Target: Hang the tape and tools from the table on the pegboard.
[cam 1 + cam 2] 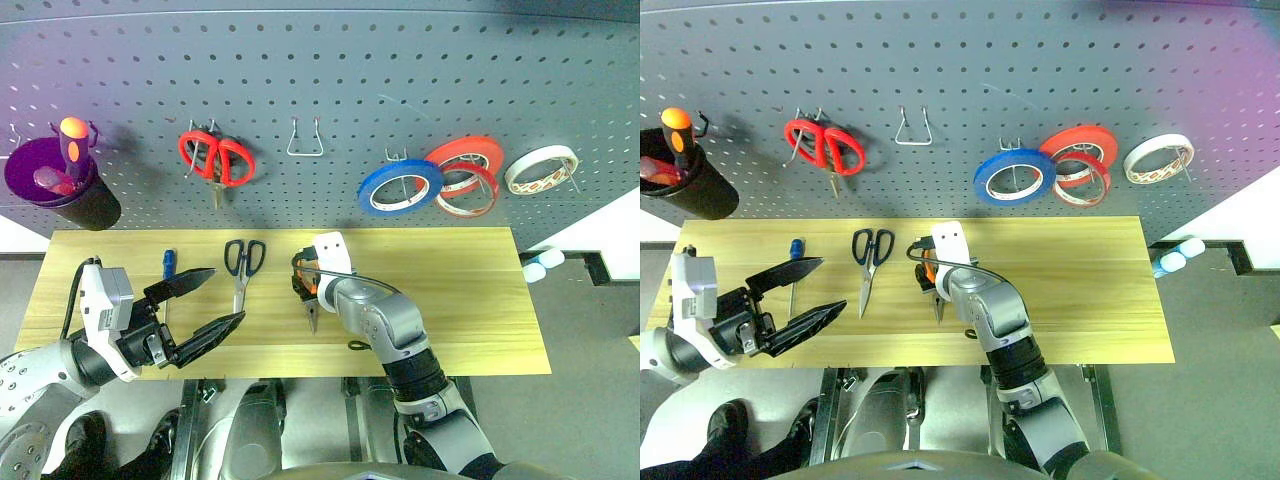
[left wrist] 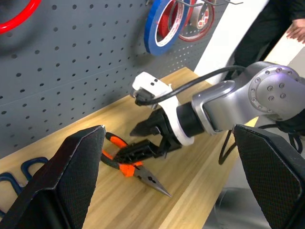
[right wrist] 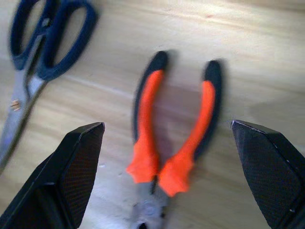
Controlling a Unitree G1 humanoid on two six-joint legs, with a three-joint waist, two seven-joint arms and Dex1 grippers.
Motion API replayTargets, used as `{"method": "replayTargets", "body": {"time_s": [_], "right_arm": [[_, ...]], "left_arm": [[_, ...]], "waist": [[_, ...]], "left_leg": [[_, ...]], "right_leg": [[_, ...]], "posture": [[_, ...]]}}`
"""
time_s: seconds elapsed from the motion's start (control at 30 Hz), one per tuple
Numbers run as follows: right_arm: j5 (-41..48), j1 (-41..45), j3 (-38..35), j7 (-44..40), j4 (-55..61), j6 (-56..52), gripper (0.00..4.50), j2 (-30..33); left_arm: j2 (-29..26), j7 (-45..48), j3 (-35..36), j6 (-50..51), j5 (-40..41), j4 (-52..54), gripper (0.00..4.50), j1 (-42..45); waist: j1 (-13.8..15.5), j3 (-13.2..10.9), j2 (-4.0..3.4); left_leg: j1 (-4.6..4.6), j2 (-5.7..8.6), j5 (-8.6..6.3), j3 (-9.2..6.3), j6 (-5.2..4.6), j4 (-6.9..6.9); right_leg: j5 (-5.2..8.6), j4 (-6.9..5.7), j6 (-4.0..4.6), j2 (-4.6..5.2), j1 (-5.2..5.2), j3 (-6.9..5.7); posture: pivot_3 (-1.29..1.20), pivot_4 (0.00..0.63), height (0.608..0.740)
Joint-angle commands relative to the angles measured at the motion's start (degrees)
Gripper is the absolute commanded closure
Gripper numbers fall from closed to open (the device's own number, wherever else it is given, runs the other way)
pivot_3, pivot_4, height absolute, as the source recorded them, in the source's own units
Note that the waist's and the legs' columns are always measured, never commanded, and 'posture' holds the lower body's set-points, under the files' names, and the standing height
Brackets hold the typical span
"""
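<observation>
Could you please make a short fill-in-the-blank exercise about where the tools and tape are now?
1. The blue tape hangs on the ____.
2. The right gripper is open above the ____.
3. The black scissors lie on the table between the pliers and the blue ____.
4. The left gripper holds ____.

Missing words: pegboard; pliers; screwdriver; nothing

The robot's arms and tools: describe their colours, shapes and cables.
Both arms have silver-grey metallic shells with black joint sections. Each wrist carries a white box-shaped camera housing fed by a black cable. The left tool and right tool each have two black, wedge-shaped fingers tapering to points, with finely textured inner faces.
</observation>
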State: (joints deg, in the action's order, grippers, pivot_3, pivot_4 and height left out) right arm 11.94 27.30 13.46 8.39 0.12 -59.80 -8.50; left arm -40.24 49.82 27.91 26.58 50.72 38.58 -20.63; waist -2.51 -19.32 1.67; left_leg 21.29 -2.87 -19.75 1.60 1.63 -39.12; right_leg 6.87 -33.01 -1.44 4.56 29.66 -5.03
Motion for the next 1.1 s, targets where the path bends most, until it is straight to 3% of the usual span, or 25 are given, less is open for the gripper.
{"method": "replayTargets", "body": {"time_s": [0.03, 0.6, 1.1], "right_arm": [[0.74, -0.74, 0.34, 1.5, 5.31, -3.41, 0.03, -6.63], [3.35, -0.43, -0.45, 2.63, 2.43, -3.75, 0.03, -9.38], [4.07, 0.2, 1.55, 1.91, -1.77, -1.4, 0.03, -8.44]], "left_arm": [[0.63, 0.98, 1.01, -1.58, 0.58, 0.94, 0.0, -0.89], [1.19, 2.96, 1.37, -3.38, -0.37, -0.11, 0.0, -2.32], [-0.04, -1.34, 1.81, -1.11, 1.89, 3.63, 0.0, -1.85]], "waist": [[0.02, -0.04, -0.05], [0.01, -0.29, -0.17], [0.05, -0.41, -0.17]], "left_leg": [[0.0, 0.0, 0.0, 0.0, 0.0, 0.0], [0.07, 0.0, 0.0, -0.01, 0.0, 0.0], [0.08, 0.0, 0.0, -0.02, 0.0, 0.01]], "right_leg": [[0.0, 0.0, 0.0, 0.0, 0.01, 0.0], [0.04, -0.04, 0.02, 0.0, 0.12, 0.0], [0.05, -0.05, 0.0, 0.0, 0.13, 0.0]], "posture": [[0.05, 0.37, 0.733], [0.07, 0.374, 0.733], [0.1, 0.382, 0.733]]}}
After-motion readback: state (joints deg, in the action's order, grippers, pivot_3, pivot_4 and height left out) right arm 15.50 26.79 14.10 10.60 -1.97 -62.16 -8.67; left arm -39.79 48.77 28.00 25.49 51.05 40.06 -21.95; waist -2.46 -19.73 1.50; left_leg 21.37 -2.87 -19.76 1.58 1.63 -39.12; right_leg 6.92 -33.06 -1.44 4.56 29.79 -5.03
